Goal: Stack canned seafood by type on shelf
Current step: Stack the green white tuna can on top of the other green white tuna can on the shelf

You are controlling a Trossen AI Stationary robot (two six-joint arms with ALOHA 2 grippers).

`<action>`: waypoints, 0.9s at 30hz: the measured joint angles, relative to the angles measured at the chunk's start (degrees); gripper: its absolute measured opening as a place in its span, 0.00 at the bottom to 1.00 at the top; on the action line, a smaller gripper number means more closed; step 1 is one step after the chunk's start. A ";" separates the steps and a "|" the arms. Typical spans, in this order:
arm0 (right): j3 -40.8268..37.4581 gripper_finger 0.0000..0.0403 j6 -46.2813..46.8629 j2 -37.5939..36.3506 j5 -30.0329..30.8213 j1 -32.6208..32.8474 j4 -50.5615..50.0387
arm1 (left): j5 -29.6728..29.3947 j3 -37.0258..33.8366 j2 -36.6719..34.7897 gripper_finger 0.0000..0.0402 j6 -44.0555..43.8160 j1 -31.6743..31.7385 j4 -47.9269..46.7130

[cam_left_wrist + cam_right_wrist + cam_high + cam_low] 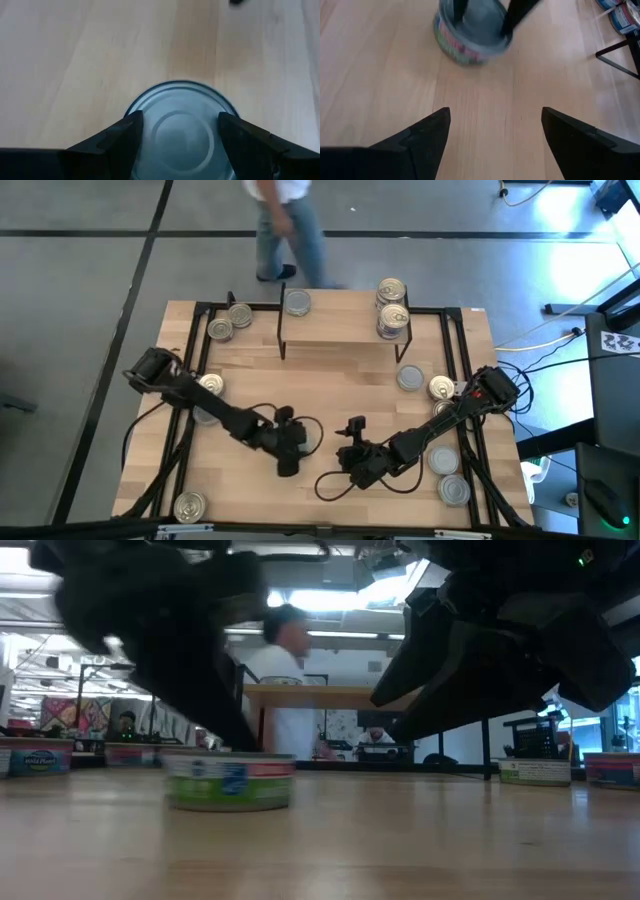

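A: High view first. Where are the arms?

B: Both reach toward the middle of the bench [330,395], near its front edge. The left claw [287,463] and right claw [352,442] sit close together. The shelf [340,330] stands at the back edge with a silver tin [297,302] at one end and two tins [392,308] at the other. Other tins lie scattered near the side edges and front corners.

A: Low view?

B: A green-labelled can [229,779] rests on the bench under the dark arms; more cans line the far sides.

A: Left wrist view?

B: The left claw [180,130] has its fingers [117,140] spread wide on either side of a silver-topped can [181,131], which stands on the bench. Whether they touch it, I cannot tell.

A: Right wrist view?

B: The right claw [495,130] is parted and holds nothing, above bare wood; that same can [470,35] lies ahead.
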 joint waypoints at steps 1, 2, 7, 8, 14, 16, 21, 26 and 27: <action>-0.04 0.77 -0.02 -0.28 -0.04 0.10 -0.06 | 0.03 0.02 0.77 0.65 0.88 0.71 2.94; -0.04 0.77 -0.02 -0.60 0.01 0.33 -0.05 | 0.13 0.08 1.44 0.65 1.75 1.42 5.69; -0.04 0.77 0.24 -3.70 -0.06 1.64 -3.17 | 1.05 1.41 1.43 0.65 3.24 3.32 7.91; -0.04 0.77 0.28 -4.31 0.00 2.03 -3.32 | 1.08 2.13 0.79 0.65 3.24 3.27 6.51; -0.02 0.77 -0.01 -5.95 0.09 3.03 -2.82 | -1.29 4.48 -5.63 0.65 5.34 1.07 -2.22; -0.02 0.77 0.03 -5.34 0.12 2.81 -1.59 | -2.61 3.83 -6.04 0.65 5.43 0.28 -4.84; -0.02 0.77 0.18 -3.08 -2.61 2.05 0.45 | -1.30 -0.89 -5.78 0.65 7.20 -0.10 0.83; -0.02 0.77 0.63 -0.76 -4.69 1.80 0.86 | 0.56 -5.56 -5.91 0.65 9.52 0.29 9.89; -0.02 0.77 0.63 -0.61 -5.36 1.81 0.79 | 1.51 -5.92 -5.91 0.65 9.90 0.29 11.02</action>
